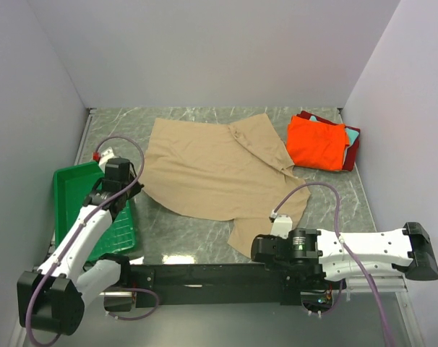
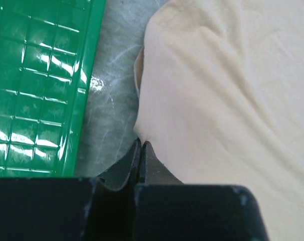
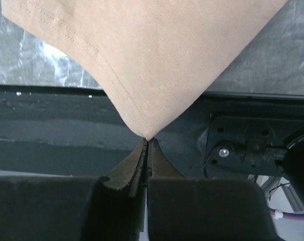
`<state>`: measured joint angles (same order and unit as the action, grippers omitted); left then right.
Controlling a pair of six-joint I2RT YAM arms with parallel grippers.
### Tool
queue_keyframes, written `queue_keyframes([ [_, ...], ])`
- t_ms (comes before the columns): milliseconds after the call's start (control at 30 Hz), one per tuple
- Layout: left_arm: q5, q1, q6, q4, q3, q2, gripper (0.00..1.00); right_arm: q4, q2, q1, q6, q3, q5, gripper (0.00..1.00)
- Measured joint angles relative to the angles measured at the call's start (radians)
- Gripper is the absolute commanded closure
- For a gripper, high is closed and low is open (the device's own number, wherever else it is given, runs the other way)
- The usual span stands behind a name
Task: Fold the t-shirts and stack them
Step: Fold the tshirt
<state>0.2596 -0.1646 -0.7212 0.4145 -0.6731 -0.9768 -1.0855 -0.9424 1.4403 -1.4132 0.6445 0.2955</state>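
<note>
**Item 1 – tan t-shirt** (image 1: 219, 173): lies unfolded and rumpled at the centre of the table (image 1: 183, 235). One sleeve is crumpled toward 2 o'clock.

**Item 2 – folded stack**: sits at 2 o'clock on the table, well apart from both claws. The orange t-shirt (image 1: 316, 142) is on top, with a dark red t-shirt (image 1: 353, 148) and a teal edge (image 1: 314, 118) showing beneath.

**Item 3 – left claw** (image 2: 142, 149): closed, pinching the tan shirt's edge at its 8 o'clock side, just beside the green tray (image 1: 71, 199).

**Item 4 – right claw** (image 3: 147, 146): closed on the hemmed corner at the shirt's 5 o'clock. That corner is raised over the dark front rail (image 3: 66, 125).

**Step in hand**: judged to be the spreading of the tan shirt before its first fold, with both grips made and the fold not yet laid.

**Next move calls for**: both claws opening to let go of the cloth, with the shirt still unfolded on the table.
</note>
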Motion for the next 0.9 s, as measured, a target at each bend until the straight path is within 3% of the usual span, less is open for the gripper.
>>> queue_keyframes([
  [400, 0.053, -0.053, -0.07, 0.103, 0.017, 0.149, 0.99, -0.038, -0.029, 0.129, -0.1, 0.03, 0.022, 1.0],
  [667, 0.053, -0.06, -0.066, 0.105, 0.017, 0.087, 1.0, -0.071, 0.016, 0.14, -0.129, 0.046, 0.066, 1.0],
  [900, 0.043, -0.059, -0.031, 0.085, 0.007, -0.032, 0.99, -0.056, 0.069, -0.023, -0.024, 0.076, 0.105, 1.0],
])
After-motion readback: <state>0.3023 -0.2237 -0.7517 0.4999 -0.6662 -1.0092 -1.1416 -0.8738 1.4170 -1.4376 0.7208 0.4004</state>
